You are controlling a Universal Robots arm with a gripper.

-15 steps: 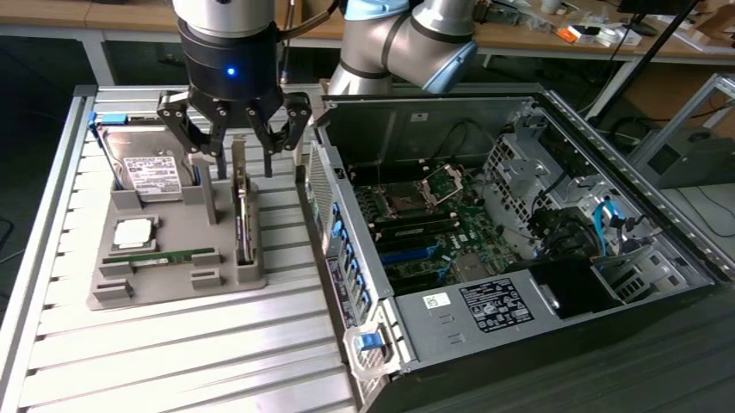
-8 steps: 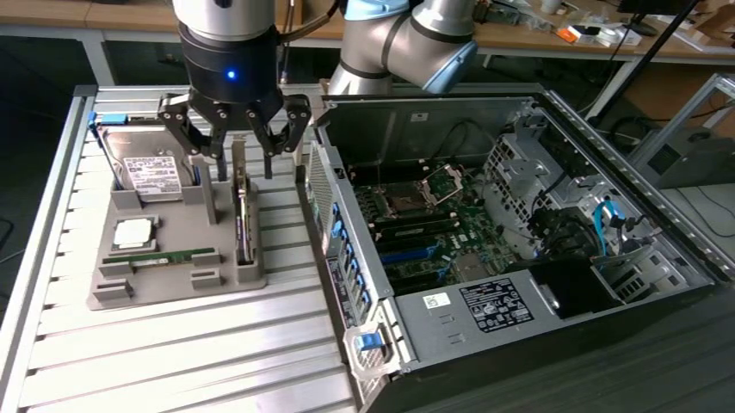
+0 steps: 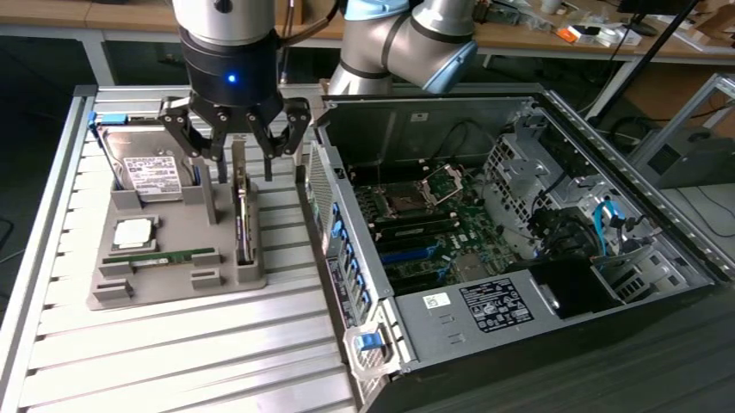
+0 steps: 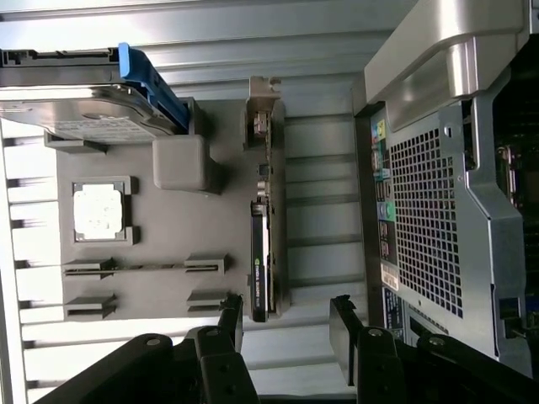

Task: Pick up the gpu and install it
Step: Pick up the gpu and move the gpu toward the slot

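Observation:
The gpu [image 3: 243,215] stands on its long edge in a slot at the side of a grey holder tray [image 3: 172,288] nearest the computer case. It is a thin dark card with a silvery bracket at its far end. My gripper [image 3: 236,163] hangs above the card's near end, open, one finger on each side of the card and nothing between them. In the wrist view the gpu [image 4: 261,244] runs away from the gripper [image 4: 286,310], and its near end lies close to one fingertip [image 4: 232,307]. The card rests in the tray [image 4: 168,227], not held.
The tray also holds a hard drive [image 3: 144,168], a processor chip [image 3: 134,231] and a green memory stick [image 3: 161,255]. The open computer case [image 3: 552,284] with its motherboard [image 3: 425,232] lies at the exterior view's right, close beside the tray. The slatted table [image 3: 172,361] extends in front.

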